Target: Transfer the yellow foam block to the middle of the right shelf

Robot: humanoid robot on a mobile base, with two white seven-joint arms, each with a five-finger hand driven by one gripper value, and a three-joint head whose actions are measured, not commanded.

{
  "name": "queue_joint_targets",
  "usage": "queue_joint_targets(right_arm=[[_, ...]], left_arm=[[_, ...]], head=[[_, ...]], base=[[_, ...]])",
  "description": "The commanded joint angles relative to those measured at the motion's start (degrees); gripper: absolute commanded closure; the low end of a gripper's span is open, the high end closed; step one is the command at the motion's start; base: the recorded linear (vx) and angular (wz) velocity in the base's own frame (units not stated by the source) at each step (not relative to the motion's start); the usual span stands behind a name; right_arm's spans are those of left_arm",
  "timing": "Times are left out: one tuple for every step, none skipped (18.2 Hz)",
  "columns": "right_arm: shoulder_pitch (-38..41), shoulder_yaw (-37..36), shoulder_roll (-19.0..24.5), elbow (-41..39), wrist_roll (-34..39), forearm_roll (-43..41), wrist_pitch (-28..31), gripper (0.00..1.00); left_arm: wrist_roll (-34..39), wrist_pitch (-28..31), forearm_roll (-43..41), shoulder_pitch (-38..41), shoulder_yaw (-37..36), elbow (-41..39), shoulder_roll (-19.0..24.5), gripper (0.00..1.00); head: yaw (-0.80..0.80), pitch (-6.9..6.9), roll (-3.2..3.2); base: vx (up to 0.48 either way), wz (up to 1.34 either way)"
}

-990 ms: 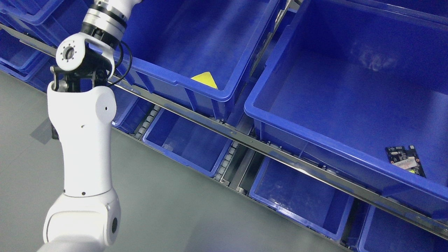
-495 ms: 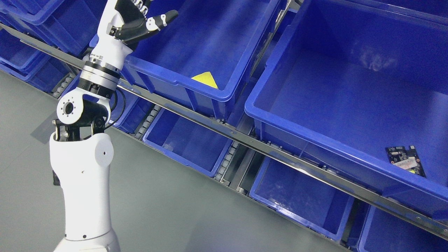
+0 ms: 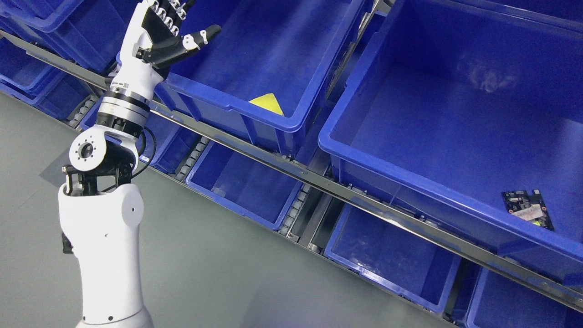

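Both upper bins are wide open from above, so there's lots of room inside. The left bin [image 3: 255,59] only has the block [image 3: 268,103] tucked against its front wall; the right bin [image 3: 455,136] just a circuit board [image 3: 527,208] in its corner.

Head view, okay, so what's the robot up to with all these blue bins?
The robot's left hand is raised over the left end of a blue bin on the shelf, fingers spread, holding nothing. The yellow foam block lies in that bin's near right corner, apart from the hand and not yet grasped. The bigger bin to the right holds only a small circuit board. The right arm is out of view.
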Motion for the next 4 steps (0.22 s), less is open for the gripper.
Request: queue_joint_targets(right_arm=[[-0.09,0.00,-1.00,-1.00,0.04,0.00,-0.03,0.00],[-0.09,0.00,-1.00,-1.00,0.04,0.00,-0.03,0.00],[-0.09,0.00,-1.00,-1.00,0.04,0.00,-0.03,0.00],[-0.09,0.00,-1.00,-1.00,0.04,0.00,-0.03,0.00]], left_arm=[[0.03,0.19,-0.61,-0.37,-1.05,-1.34,1.00,0.00],[0.12,0.19,-0.61,-0.37,-0.97,-1.25,1.00,0.00],[0.03,0.19,-0.61,-0.37,-0.97,-1.08,1.00,0.00],[0.03,0.19,-0.61,-0.37,-0.97,-1.16,1.00,0.00]], head=[[0.00,0.00,0.00],[0.00,0.00,0.00],[0.00,0.00,0.00],[0.00,0.00,0.00]], base=[[0.000,0.00],[0.000,0.00],[0.000,0.00],[0.000,0.00]])
